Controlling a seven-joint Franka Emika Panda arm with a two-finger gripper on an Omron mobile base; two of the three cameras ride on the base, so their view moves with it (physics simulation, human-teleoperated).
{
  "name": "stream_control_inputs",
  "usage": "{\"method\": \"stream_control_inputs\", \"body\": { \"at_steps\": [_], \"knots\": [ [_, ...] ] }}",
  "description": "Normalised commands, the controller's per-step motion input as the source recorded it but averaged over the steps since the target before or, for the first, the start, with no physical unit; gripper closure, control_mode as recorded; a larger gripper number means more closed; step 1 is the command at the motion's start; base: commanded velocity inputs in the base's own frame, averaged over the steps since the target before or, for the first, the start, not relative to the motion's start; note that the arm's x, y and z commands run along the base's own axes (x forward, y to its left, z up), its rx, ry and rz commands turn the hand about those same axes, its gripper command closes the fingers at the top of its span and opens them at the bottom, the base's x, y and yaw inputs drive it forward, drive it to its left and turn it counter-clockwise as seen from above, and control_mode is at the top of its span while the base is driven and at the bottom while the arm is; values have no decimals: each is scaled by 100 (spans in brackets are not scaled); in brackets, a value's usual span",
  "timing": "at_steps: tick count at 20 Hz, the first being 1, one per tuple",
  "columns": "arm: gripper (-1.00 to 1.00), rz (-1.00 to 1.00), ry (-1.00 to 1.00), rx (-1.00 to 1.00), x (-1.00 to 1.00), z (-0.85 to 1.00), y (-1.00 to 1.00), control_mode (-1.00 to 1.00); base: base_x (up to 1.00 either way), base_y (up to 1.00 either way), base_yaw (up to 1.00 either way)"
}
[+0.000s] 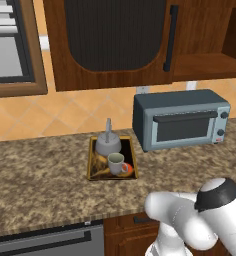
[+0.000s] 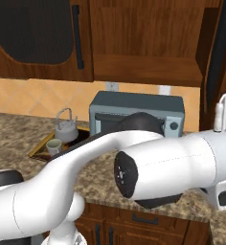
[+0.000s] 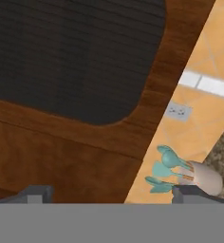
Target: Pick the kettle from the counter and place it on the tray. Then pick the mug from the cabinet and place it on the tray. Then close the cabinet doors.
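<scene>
The gripper (image 3: 111, 193) shows in the hand view as two dark finger tips set wide apart at the bottom edge, with nothing between them; it stands spread and empty. Right in front of it is a cabinet door (image 3: 76, 71), dark brown wood with a dark ribbed inset panel, seen close and tilted. Past the door's edge lies the orange tiled wall with a wall socket (image 3: 177, 111), and low down a pale utensil holder (image 3: 205, 177) with teal spoons (image 3: 165, 168) sticking out; it seems to stand on the granite, though only a corner of that shows.

From the left base view, the left cabinet door (image 1: 112, 37) lies shut across the cabinet front with its black bar handle (image 1: 170, 39) at its right edge, while the right part of the cabinet (image 1: 210, 55) stands open, its wooden shelf bare. In the right base view the other door (image 2: 222, 57) hangs swung out at the right.

Below, on the counter (image 1: 35, 175), the tray (image 1: 91, 170) sits just left of the blue-grey toaster oven (image 1: 182, 120). The kettle (image 1: 108, 142) stands upright on the tray's far half, and the mug (image 1: 116, 163) stands just in front of it on the near half, handle to the right
</scene>
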Motion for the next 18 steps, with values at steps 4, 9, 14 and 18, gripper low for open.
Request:
{"method": "stream_control_inputs", "body": {
  "at_steps": [4, 9, 14, 18],
  "knots": [
    [-100, 15, 0, 12, 24, -13, -27, -100, 0, 0, 0],
    [-100, 17, 1, 3, 28, -19, -12, -100, 0, 0, 0],
    [-100, 18, 5, 0, 35, -18, 0, -100, 0, 0, 0],
    [-100, 17, 1, 0, 33, -7, 0, -100, 0, 0, 0]
  ]
}}
